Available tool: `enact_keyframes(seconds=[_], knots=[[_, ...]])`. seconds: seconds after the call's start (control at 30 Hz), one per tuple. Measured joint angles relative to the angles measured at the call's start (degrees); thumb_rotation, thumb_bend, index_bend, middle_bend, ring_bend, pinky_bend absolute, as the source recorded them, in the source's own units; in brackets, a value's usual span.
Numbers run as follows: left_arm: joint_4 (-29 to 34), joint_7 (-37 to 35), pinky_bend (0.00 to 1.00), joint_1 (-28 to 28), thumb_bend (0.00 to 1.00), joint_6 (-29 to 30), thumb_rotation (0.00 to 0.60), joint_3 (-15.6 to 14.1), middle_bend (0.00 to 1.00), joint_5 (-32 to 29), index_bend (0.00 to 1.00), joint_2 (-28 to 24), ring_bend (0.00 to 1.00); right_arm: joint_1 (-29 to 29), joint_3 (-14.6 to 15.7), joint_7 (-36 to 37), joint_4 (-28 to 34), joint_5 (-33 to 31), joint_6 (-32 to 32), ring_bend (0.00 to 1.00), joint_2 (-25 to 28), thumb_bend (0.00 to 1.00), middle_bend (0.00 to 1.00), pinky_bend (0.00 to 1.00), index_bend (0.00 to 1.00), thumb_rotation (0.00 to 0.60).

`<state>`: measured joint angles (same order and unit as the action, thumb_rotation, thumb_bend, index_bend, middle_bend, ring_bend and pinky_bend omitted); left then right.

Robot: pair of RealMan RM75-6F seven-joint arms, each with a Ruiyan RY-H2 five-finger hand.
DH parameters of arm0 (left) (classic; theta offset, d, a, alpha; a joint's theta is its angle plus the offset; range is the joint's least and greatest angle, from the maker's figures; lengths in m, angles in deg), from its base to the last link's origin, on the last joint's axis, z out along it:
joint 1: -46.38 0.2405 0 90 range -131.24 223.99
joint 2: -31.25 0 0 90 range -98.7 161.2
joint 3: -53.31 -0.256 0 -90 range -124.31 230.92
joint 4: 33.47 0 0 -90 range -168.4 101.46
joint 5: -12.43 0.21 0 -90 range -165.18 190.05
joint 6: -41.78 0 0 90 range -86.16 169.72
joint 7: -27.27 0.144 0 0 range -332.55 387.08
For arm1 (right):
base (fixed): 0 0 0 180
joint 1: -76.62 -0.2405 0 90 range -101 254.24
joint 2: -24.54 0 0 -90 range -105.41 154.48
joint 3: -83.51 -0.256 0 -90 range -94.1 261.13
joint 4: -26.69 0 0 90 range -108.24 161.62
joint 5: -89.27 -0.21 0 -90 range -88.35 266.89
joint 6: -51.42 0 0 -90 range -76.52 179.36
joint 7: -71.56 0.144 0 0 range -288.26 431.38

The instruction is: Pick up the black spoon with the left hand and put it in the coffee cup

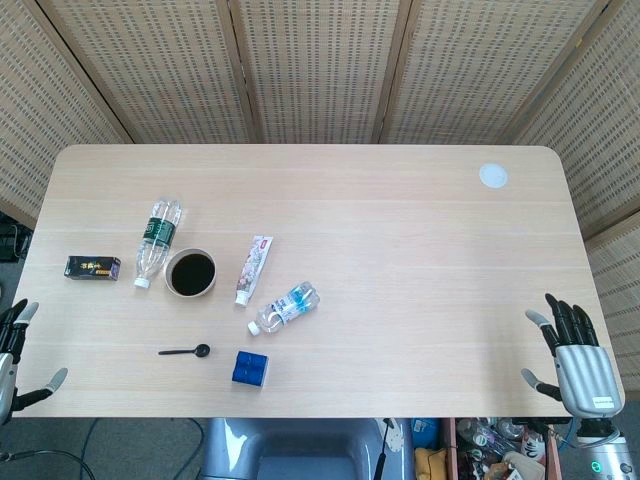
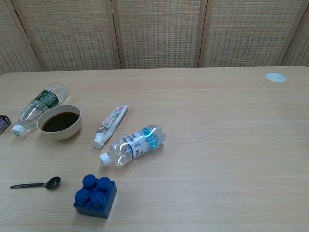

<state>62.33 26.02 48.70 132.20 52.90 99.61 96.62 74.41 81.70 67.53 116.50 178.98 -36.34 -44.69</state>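
Near me, the black spoon (image 2: 35, 184) lies flat on the table, untouched, off to the right of the left hand (image 1: 14, 350), whose fingers hang spread and empty. Beyond it waits the coffee cup (image 1: 190, 272); everything remains undone.

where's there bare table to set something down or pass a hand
Bare: the wide stretch right of the blue-label bottle, from the white disc to the right hand. Crowded on the left: coffee cup, toothpaste tube, black spoon, blue block.

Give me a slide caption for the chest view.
Black spoon lies untouched near the coffee cup, beside two bottles, a toothpaste tube and a blue brick.
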Motion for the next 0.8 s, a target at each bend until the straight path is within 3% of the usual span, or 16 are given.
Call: enact_keyframes(seconds=[0.8], knots=[[1.0,2.7,0.00,-0.8,0.24,-1.9,0.600,-0.1,0.00,-0.2,0.02,-0.4,0.00,0.3,0.1,1.5,-1.1,-0.2,-0.2,0.00,-0.3,0.19,0.07,0.00,0.22,0.600]])
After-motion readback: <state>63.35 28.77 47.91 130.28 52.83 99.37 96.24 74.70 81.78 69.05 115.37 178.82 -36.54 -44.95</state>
